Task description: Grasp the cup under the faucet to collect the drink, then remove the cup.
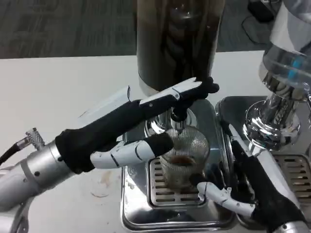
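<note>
White table [73,92]; cup [183,160] upright.

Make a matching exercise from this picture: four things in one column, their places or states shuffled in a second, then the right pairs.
Things:
1. left hand
2. right hand
3. cup
4. drip tray

Places or states:
A. ribbed clear glass, dark drink at the bottom
B. shiny metal with a slotted grate
C. reaching up to the faucet tap
D. low beside the cup, fingers at its base

Pairs: 1-C, 2-D, 3-A, 4-B
</note>
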`<state>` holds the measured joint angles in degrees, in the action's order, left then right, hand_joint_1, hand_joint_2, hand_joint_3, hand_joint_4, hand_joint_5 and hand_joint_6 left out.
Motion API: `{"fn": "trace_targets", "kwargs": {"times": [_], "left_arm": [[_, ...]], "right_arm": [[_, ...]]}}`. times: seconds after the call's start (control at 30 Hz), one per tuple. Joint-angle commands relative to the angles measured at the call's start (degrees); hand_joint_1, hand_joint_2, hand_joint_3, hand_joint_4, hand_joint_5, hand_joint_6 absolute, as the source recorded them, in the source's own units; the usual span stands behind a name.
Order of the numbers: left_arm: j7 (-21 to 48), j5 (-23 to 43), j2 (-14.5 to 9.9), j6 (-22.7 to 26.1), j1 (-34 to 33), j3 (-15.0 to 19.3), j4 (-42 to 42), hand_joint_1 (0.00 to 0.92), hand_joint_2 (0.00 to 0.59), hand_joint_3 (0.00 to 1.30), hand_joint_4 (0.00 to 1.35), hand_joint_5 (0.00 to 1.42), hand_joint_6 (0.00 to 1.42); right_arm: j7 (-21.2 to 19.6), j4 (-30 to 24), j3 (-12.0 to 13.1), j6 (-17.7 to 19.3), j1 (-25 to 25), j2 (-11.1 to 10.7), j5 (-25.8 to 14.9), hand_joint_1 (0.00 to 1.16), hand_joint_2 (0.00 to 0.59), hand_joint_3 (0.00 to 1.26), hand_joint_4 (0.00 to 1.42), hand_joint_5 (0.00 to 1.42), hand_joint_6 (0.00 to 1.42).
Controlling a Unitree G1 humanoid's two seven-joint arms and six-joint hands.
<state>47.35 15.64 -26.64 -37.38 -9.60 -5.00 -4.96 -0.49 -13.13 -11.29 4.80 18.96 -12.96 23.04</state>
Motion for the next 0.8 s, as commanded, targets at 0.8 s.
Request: {"fn": "trace_targets", "kwargs": {"times": [0.8], "left_arm": [[-1.7, -1.41, -0.57, 2.39, 1.88, 0.37, 3.45, 0.0, 0.215, 0.14, 0.0, 0.11, 0.0]], "right_arm": [[0.7, 9.41, -0.54, 2.31, -5.98, 3.84, -5.08, 0.68, 0.148, 0.0, 0.0, 0.0, 0.0]]}}
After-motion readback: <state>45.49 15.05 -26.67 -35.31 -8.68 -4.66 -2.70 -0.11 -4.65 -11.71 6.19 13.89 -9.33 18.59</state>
